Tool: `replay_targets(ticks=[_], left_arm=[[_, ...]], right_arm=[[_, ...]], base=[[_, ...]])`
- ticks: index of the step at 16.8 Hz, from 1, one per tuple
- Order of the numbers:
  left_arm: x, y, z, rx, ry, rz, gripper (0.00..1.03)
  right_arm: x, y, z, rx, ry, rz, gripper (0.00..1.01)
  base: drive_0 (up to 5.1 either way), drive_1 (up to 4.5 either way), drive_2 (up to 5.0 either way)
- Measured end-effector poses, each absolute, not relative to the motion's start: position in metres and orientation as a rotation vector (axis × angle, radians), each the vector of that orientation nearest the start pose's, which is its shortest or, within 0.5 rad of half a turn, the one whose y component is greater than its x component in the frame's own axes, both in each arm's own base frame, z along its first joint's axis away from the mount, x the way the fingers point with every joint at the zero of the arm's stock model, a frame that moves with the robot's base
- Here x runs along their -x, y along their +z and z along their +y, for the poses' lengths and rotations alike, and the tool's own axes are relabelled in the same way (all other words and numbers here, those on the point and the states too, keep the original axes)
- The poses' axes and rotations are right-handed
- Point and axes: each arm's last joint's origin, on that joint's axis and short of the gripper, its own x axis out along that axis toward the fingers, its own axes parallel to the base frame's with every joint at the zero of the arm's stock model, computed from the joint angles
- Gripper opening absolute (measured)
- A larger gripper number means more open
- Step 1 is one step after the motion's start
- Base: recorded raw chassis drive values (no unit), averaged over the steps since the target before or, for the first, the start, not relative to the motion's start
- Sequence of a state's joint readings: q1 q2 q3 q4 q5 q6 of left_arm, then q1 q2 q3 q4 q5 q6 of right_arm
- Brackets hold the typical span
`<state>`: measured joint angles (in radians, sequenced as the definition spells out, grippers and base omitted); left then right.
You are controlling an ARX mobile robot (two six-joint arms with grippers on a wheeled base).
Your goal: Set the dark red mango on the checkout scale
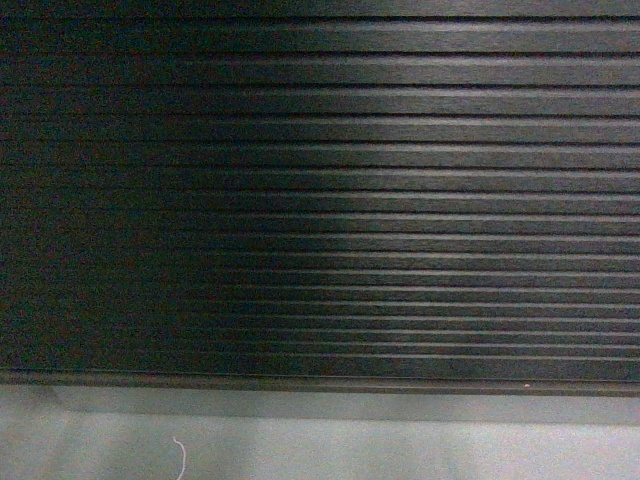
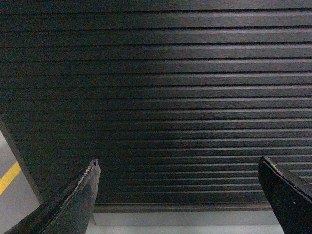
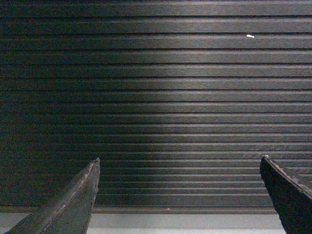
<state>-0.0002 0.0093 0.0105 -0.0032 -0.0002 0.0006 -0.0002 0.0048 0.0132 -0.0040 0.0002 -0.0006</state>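
Note:
The checkout (image 1: 320, 200) fills the head view as a dark, horizontally ribbed front panel, close up. Its top is out of view. The dark red mango and the scale are out of view in every frame. My left gripper (image 2: 178, 165) faces the same ribbed panel (image 2: 161, 97), open, with nothing between its two dark fingers (image 2: 80, 200). My right gripper (image 3: 179, 163) also faces the panel (image 3: 156, 97), open and empty, its fingers (image 3: 285, 195) wide apart. Neither gripper shows in the head view.
A grey base strip (image 1: 320, 405) runs under the panel, with pale floor (image 1: 400, 455) below it. A thin white thread (image 1: 181, 455) lies on the floor. A yellow floor line (image 2: 9, 176) shows at the left, past the panel's end.

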Motion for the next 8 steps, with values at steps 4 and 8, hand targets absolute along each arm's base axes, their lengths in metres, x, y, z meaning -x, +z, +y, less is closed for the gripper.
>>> replay_targets(ticks=[4, 8], left_arm=[[-0.0976, 0.1660, 0.0000, -0.001, 0.000, 0.002, 0.98], [-0.0976, 0.1660, 0.0000, -0.001, 0.000, 0.002, 0.98]], right_arm=[[-0.0972, 0.1673, 0.0000, 0.001, 0.000, -0.005, 0.98], [-0.0972, 0.1672, 0.0000, 0.001, 0.000, -0.004, 0.98]], base=[[0.1, 4.12, -4.0], [0.1, 4.12, -4.0]])
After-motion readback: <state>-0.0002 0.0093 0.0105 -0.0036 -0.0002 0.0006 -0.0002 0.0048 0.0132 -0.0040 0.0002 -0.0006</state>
